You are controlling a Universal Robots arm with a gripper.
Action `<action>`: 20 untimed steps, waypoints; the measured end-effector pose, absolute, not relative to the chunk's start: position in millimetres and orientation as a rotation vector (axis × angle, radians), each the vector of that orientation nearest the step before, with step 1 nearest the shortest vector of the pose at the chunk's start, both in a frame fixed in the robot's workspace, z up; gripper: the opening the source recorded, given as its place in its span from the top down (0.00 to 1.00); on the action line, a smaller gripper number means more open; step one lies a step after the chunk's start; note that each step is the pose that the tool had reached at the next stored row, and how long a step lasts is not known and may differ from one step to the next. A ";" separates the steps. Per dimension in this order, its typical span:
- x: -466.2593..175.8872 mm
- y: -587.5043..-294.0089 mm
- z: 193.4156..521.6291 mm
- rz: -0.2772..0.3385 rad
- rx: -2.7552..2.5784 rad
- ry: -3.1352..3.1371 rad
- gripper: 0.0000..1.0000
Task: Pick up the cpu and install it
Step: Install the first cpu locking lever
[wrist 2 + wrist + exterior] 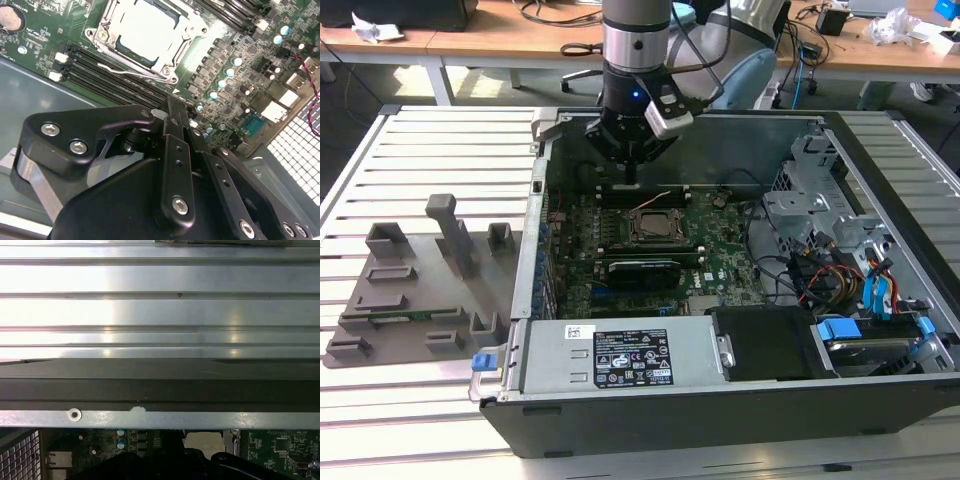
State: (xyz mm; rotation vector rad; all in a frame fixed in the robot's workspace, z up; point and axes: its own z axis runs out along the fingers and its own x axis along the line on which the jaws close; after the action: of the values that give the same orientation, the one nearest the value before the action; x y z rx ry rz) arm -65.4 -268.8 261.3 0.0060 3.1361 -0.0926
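Your claw (631, 172) hangs over case's (720, 400) back wall, fingers (176, 120) clenched, nothing between. Cpu (145, 27) sits in socket (653, 226). Risk: crooked seating bends pins; latch wire (125, 71) unclamped.

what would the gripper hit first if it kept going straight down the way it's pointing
Probably the green motherboard, at the black memory slots beside the square metal-framed socket holding the silvery cpu. The black gripper points down just behind that socket in the exterior view, though depth is hard to judge.
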 end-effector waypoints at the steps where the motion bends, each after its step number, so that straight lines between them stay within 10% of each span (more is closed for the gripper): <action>1: -64.6 -268.8 261.3 -0.092 0.006 3.136 0.89; 20: -59.0 -269.5 259.0 -0.089 0.005 3.138 0.89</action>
State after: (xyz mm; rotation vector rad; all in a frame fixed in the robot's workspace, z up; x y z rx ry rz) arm -59.0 -269.5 259.0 0.0055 3.1375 -0.0886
